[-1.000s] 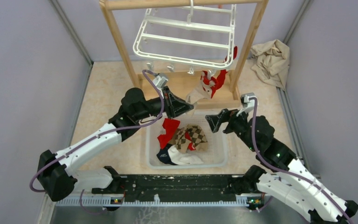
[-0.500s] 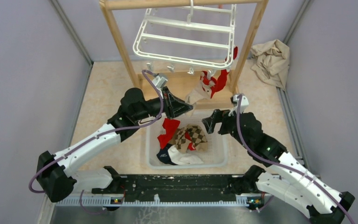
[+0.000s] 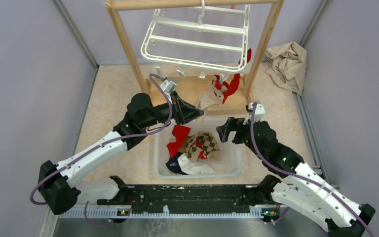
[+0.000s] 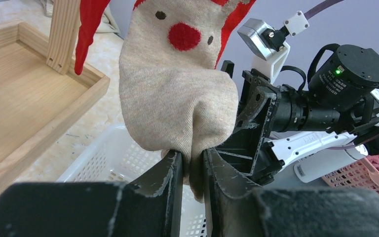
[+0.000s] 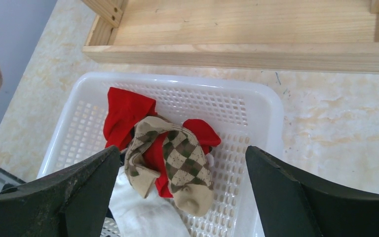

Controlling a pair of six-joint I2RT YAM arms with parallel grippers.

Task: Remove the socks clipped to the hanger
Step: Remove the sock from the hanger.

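The tan reindeer-face sock (image 4: 177, 89) hangs from the near rail of the hanger (image 3: 197, 42), its lower end clamped between the fingers of the left end effector (image 4: 192, 165). The right end effector (image 5: 182, 154) is spread apart above the white basket (image 5: 271, 113), which holds several loose socks (image 5: 177, 163).

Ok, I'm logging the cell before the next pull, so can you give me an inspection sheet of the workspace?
Surface: beige marbled tabletop, carrying the wooden frame and white basket.
Job's things: hanger hangs from the frame; reindeer sock clipped to it; other socks lie in the basket.
Clutter: crumpled beige cloth, far right corner.
Grippers: left gripper shut on the reindeer sock's lower end; right gripper open above the basket.
Cables: purple cable along each arm; no snag seen.
Surroundings: lilac walls; pink basket with pink cloth and a white cylinder beyond the right arm.
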